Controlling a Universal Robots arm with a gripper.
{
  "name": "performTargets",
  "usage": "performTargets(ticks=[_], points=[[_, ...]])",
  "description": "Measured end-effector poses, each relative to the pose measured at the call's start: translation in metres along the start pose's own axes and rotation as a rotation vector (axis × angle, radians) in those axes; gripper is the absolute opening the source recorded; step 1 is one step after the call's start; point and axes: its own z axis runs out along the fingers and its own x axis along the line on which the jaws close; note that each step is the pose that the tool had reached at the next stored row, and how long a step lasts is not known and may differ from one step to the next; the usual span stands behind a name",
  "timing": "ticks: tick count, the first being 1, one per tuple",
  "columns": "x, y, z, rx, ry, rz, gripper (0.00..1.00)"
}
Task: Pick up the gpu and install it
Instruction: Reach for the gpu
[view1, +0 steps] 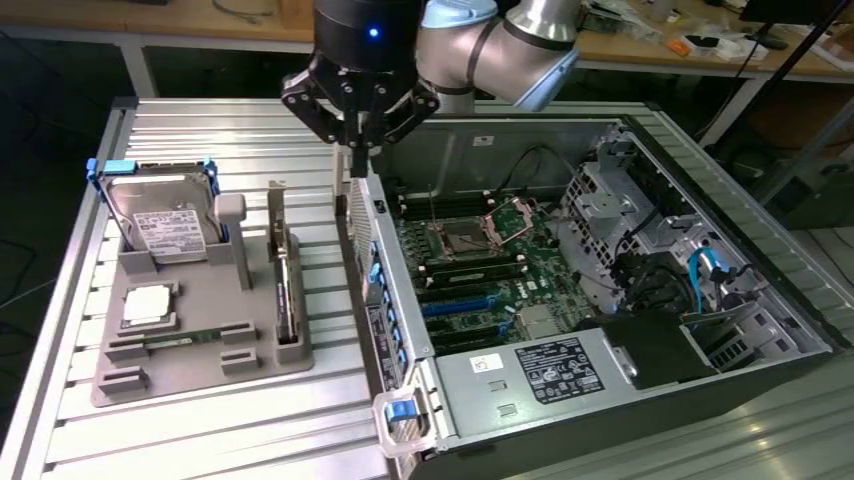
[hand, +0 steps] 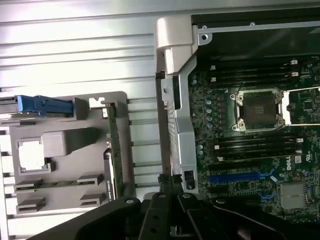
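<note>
Claw (view1: 358, 150) shut, empty, poised above open computer case's (view1: 390, 250) tray-side wall — gpu (view1: 282, 285) stands on edge along holder tray's (view1: 187, 385) case-side edge, untouched. Pickup step not begun; grasp would likely call for jaws parted, aligned over card's thin top edge.

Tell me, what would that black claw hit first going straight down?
Probably the upright grey metal wall of the open computer case, directly below the shut gripper; depth is unclear, so it might slip just beside it.
</note>
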Motion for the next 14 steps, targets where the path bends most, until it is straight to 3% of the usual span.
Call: performTargets(ticks=[10, 14], points=[[0.054, -0.0041, 0.0001, -0.0023, 0.0002, 0.000, 0.11], [0.066, -0.0051, 0.0008, -0.0025, 0.0007, -0.009, 0.11]])
